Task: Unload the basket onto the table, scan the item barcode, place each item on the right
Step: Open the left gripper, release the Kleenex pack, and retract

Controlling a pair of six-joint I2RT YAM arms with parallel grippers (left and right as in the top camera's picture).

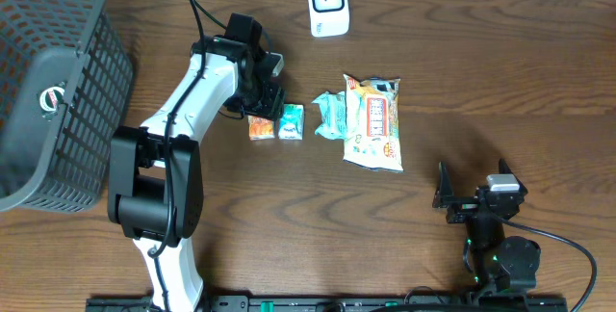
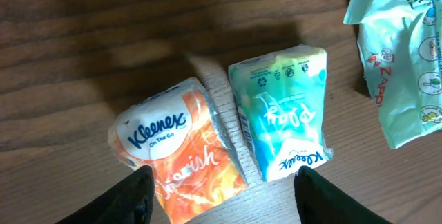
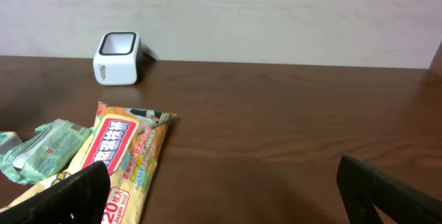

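We see L claw [image 2: 224, 182] open, empty; orange tissue pack [image 2: 176, 158] on tabletop [image 2: 69, 44] btwn its fingers [image 2: 124, 203]. R claw [image 3: 222, 165] open, empty.

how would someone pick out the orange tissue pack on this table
Start at the grey plastic basket on the left side of the table, then follow the left arm to the row of packets mid-table. The orange Kleenex pack is the leftmost one, right by the left gripper. Its neighbour, the teal tissue pack, is the same shape; only this one is orange.
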